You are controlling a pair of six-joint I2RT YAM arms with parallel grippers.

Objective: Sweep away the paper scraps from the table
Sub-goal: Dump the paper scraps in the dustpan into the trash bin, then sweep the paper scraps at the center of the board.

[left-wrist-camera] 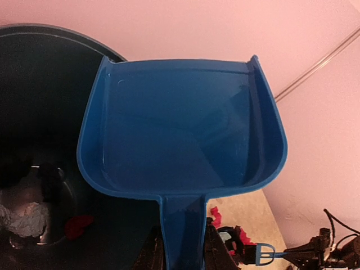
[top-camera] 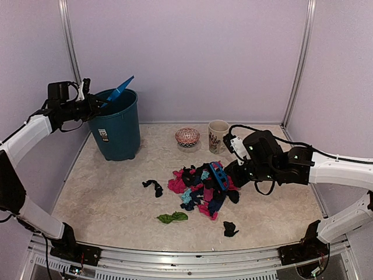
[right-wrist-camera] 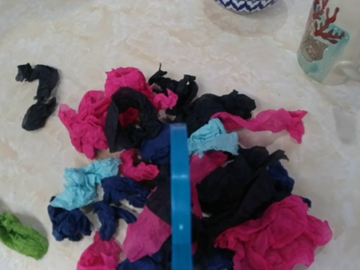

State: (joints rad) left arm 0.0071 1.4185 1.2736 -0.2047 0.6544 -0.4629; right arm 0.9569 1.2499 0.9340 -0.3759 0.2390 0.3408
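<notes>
Mostly heaped: the scraps (top-camera: 201, 188) sit in one pile on the table (top-camera: 105, 198), right of centre, in front of the mug (top-camera: 218, 136) and bowl (top-camera: 187, 137). Pink, black, navy and light blue are mixed together. Three lie apart from the pile: a black wad (top-camera: 154, 186) to its left, a green wad (top-camera: 173, 217) toward the near edge, and a second black wad (top-camera: 230, 228) nearer still.

Right gripper (top-camera: 236, 172) is low at the pile's right side, clamped on the brush (top-camera: 218, 175), whose bristles are above the scraps. The right wrist view shows the brush handle edge-on above the heap; the fingers are out of frame there.

Left gripper (top-camera: 87, 105) is raised at far left, fingers (left-wrist-camera: 152, 253) pinching the dustpan (left-wrist-camera: 180, 129) by its handle. The pan is over the bin (top-camera: 116, 125) and shows nothing inside. The bin's bottom holds a pale wad and something red.
</notes>
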